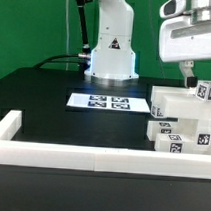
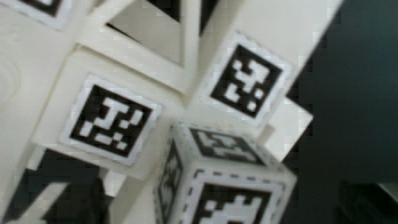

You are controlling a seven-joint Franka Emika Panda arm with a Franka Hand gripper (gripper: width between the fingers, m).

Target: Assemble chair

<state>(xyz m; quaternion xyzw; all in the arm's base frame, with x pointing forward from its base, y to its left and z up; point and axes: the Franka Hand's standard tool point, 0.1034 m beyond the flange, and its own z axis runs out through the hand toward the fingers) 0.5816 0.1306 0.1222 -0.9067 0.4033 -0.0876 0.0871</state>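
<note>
1. Hovering over the stacked white chair (image 1: 181, 122) pieces at the exterior view's right, the claw (image 1: 188, 72) hangs close above a small tagged block (image 1: 204, 92) — its jaws stand wide open, and nothing is held.
2. The pieces sit on the black worktop (image 1: 44, 90), near the marker board (image 1: 104, 100), beside the white rail (image 1: 52, 131).
3. Tagged faces fill the wrist view at close range.
4. My call: a placing step — lift straight up, no sideways drag, so the block keeps its seat.
</note>
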